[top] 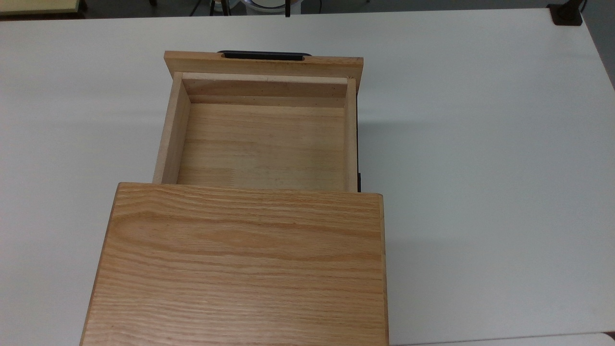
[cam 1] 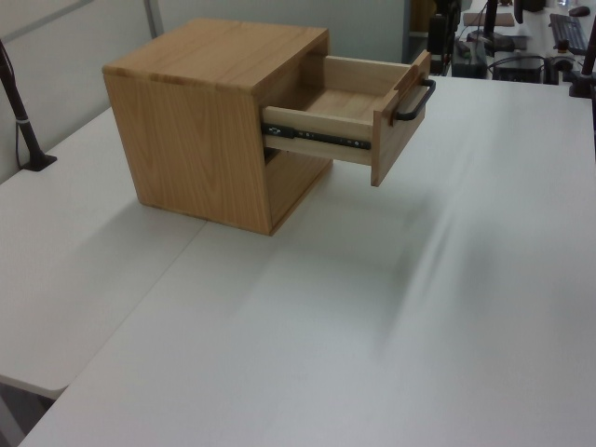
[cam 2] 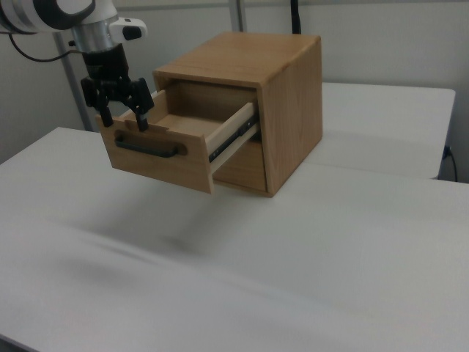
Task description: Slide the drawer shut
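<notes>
While the drawer [top: 262,139] sits pulled well out of the cabinet [top: 240,264], closing not begun, the gripper [cam 2: 119,110] hangs spread-fingered, grasping nothing, above its front panel [cam 2: 157,158].

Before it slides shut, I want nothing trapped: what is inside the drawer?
The drawer shows only its bare wooden floor and pale walls. Its rear part lies hidden under the cabinet top, so that portion cannot be checked.
</notes>
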Controlling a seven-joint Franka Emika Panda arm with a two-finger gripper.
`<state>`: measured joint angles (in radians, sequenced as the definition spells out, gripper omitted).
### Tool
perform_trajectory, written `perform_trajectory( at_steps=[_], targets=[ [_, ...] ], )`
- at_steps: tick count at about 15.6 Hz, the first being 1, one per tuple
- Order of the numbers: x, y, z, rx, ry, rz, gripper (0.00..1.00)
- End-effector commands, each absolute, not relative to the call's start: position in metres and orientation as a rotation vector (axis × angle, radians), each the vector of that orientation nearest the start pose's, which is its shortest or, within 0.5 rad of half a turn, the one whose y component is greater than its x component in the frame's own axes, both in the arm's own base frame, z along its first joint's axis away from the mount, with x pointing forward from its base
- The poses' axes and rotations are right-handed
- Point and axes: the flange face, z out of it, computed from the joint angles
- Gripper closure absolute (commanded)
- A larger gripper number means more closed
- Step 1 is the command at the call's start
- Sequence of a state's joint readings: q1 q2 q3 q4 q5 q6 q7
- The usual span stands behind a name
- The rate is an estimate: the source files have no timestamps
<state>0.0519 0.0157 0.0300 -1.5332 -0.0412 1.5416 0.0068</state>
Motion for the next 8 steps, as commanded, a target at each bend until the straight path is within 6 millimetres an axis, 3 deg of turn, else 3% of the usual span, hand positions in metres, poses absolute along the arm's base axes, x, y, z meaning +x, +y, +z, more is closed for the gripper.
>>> perform_trajectory(
  at_steps=[1,3,8],
  targets=[
    [0.538,0.031,0.637,-3.142,-0.370,0.065,0.00],
    [0.537,0.032,0.629,-3.140,-0.409,0.093,0.02],
    [0.534,0.030,0.598,-3.144,-0.340,0.216,0.46]
  ],
)
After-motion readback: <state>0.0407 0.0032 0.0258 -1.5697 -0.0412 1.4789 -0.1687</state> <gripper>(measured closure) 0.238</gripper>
